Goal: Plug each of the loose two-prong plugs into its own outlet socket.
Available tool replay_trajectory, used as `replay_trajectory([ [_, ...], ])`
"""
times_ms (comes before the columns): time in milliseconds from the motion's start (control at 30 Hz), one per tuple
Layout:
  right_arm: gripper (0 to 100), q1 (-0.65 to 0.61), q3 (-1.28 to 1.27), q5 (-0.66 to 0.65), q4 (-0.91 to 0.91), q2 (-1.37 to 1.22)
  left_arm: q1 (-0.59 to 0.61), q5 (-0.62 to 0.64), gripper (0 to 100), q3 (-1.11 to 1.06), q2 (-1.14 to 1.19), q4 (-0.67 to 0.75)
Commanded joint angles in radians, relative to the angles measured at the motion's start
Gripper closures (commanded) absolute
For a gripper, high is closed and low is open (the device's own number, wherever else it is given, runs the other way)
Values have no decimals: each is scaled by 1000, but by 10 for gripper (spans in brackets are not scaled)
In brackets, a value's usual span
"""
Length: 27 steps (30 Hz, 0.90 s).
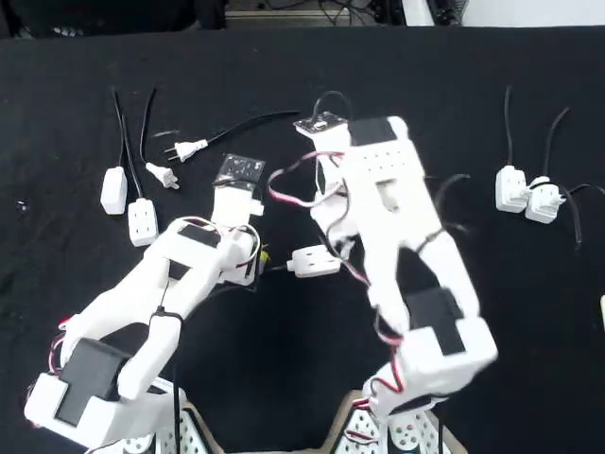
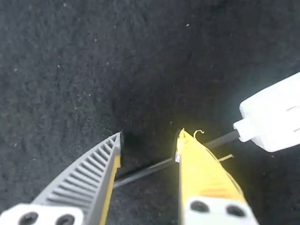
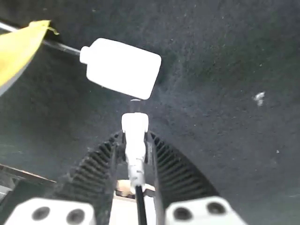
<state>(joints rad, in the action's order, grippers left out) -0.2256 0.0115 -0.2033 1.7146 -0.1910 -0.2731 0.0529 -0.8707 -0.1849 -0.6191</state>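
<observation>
**Operator:** State of the right gripper [image 3: 134, 140]?

**Inspector:** It pinches a small white two-prong plug [image 3: 135, 125]. The prongs are at the face of the white rectangular plastic outlet socket [image 3: 121, 68], mid-table, and we judge them not yet seated.

**Operator:** And the left gripper [image 2: 149, 137]?

**Inspector:** Spread, straddling that socket's thin black cord [image 2: 140, 172].

**Operator:** Progress?

**Inspector:** We judge the far-right white plug-and-socket pair [image 1: 527, 194] mated. At left lie a first loose plug [image 1: 192, 149], a second loose plug [image 1: 163, 176] and two vacant white sockets [image 1: 142, 221].
</observation>
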Motion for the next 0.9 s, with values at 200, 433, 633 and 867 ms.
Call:
replay_trajectory([
  [200, 988, 11, 76, 101, 2, -27, -16, 3, 802, -19, -46, 60],
  [433, 988, 11, -12, 66, -61, -27, -16, 2, 802, -18, -48, 60],
  [633, 988, -9, -41, 66, -104, -28, -16, 0, 802, -16, -48, 60],
  [867, 988, -18, -44, 40, -110, -82, -16, -2, 802, -18, -48, 60],
])
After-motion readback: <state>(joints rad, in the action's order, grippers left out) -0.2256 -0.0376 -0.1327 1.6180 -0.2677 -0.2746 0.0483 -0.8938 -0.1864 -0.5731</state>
